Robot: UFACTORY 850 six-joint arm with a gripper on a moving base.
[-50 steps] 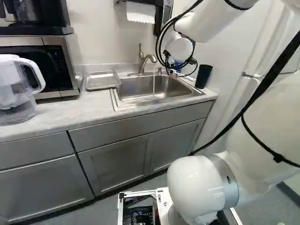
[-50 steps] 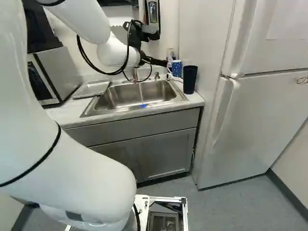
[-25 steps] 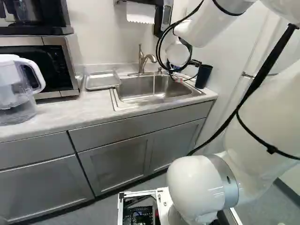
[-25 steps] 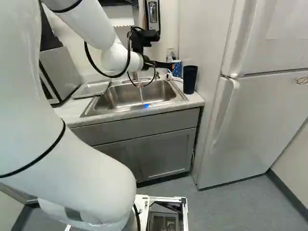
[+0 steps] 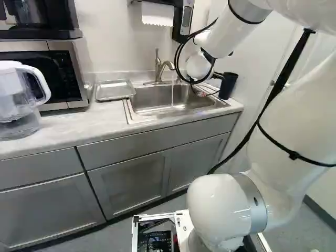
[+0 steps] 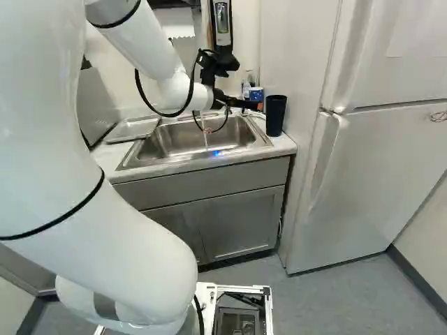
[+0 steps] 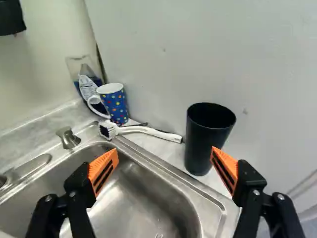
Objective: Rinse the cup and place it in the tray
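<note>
My gripper hangs over the sink's right rear part in the right base view, pointing toward the dark cup. In the wrist view the gripper stands wide open with nothing between its orange pads. Ahead of it the dark cup stands upright on the counter beside the sink, nearer the right-hand finger and apart from both. A dotted blue mug stands farther off in the corner. Left of the sink in the left base view lies the metal tray. Water runs from the faucet into the sink.
A white-handled brush lies along the sink's edge between mug and dark cup. A bag stands behind the mug. The microwave and a water pitcher stand left of the tray. The fridge rises at the right.
My arm has swung across and the gripper has come lower and closer to the dark cup, its fingers staying apart. The base and the cup have stayed put.
</note>
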